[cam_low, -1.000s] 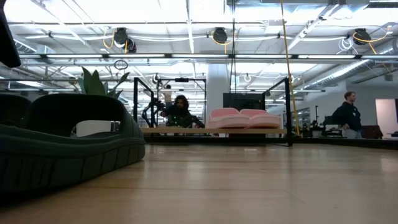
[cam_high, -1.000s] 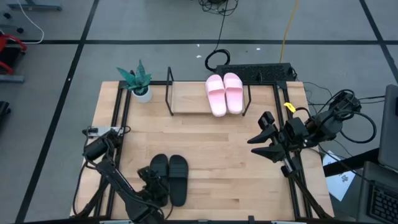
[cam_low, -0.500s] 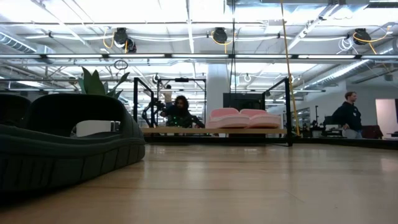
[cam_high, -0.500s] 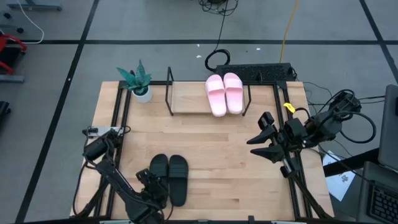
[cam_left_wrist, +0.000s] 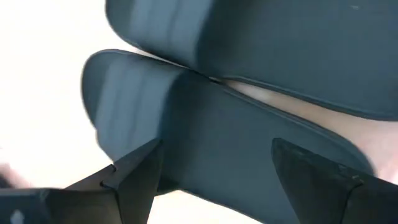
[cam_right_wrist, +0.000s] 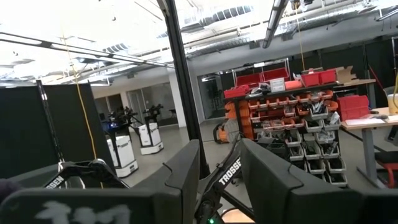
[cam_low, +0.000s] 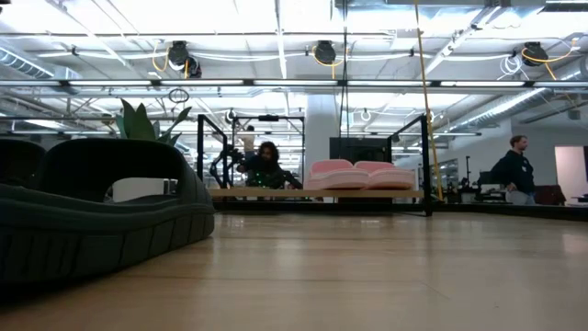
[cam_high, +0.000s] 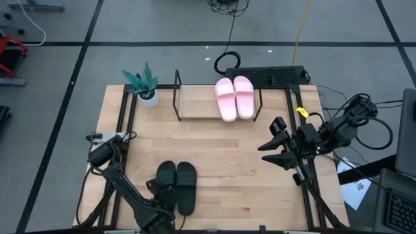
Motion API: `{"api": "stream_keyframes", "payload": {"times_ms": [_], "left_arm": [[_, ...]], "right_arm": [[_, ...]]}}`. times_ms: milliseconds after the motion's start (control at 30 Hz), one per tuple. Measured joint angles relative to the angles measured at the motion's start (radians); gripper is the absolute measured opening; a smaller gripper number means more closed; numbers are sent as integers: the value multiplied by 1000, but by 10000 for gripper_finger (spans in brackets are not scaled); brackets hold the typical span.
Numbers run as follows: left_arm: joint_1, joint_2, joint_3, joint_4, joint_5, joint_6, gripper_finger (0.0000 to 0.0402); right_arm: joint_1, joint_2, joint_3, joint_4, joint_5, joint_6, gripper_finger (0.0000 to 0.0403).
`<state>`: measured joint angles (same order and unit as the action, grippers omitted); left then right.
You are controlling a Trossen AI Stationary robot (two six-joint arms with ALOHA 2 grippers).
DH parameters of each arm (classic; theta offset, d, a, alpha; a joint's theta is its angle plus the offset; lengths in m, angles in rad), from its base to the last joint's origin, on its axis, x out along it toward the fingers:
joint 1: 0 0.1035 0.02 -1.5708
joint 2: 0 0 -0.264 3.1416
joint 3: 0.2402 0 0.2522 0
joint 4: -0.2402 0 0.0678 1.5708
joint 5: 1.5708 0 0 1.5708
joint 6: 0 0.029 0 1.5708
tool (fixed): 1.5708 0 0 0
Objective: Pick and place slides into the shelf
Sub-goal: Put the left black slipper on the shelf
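Table [cam_high: 214, 153]: we see pink slides [cam_high: 234, 96] shelved, black slides [cam_high: 177, 184] waiting.
Left gripper [cam_left_wrist: 214, 171]: spread open, edging lower over one black slide.
Right gripper [cam_high: 276, 145]: parked, open.

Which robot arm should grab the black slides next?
The left. Its gripper is open right over the black slides, both fingers above one. The right gripper waits far off by the table's edge.

Potted plant [cam_high: 144, 86] at the table's far left corner; a person [cam_low: 514, 170] stands beyond.
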<state>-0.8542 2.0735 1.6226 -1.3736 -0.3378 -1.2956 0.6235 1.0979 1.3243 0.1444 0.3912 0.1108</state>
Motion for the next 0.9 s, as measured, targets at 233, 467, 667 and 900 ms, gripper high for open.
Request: {"api": "stream_keyframes", "payload": {"times_ms": [233,467,667,900], "left_arm": [[20,0,0,-68,-35,-53,294],[36,0,0,-56,-48,-53,291],[34,0,0,-38,-54,-60,290],[21,0,-57,-41,-57,-75,277]], "right_arm": [[0,0,0,-7,0,-20,110],[0,0,0,-10,0,-45,110],[0,0,0,-11,0,-45,110],[0,0,0,-16,0,-45,110]]}}
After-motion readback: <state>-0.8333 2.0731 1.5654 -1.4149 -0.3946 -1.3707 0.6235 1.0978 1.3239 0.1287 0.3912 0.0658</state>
